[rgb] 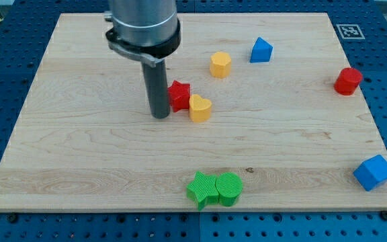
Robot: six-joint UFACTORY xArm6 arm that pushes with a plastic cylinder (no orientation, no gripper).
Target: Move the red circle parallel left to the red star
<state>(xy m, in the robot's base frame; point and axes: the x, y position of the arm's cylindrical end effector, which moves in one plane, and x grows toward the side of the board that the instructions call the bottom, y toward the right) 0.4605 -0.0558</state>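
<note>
The red circle [348, 81], a short cylinder, stands alone near the view's right edge of the wooden board [79, 154], in the upper half, well apart from every other block. It is one of two red blocks; the other, the red star [179, 95], sits a little left of the board's centre, far to the view's left of the circle and slightly lower. My tip [160, 115] rests on the board just at the star's left side, touching it or nearly so; the rod has no fingers, so there is nothing released or clenched to speak of. Two yellow blocks show: a yellow heart-like block [200, 107] touches the star's lower right, and a yellow hexagon [220, 64] stands apart above and to the right of it. Two blue blocks show: a blue triangular block [261, 50] near the view's top, just right of the hexagon, and a blue cube-like block [373, 172] at the lower right corner. Two green blocks lie together at the view's bottom centre, a green star [201, 189] touching a green circle [228, 187] on its right. That makes eight blocks in all.
</note>
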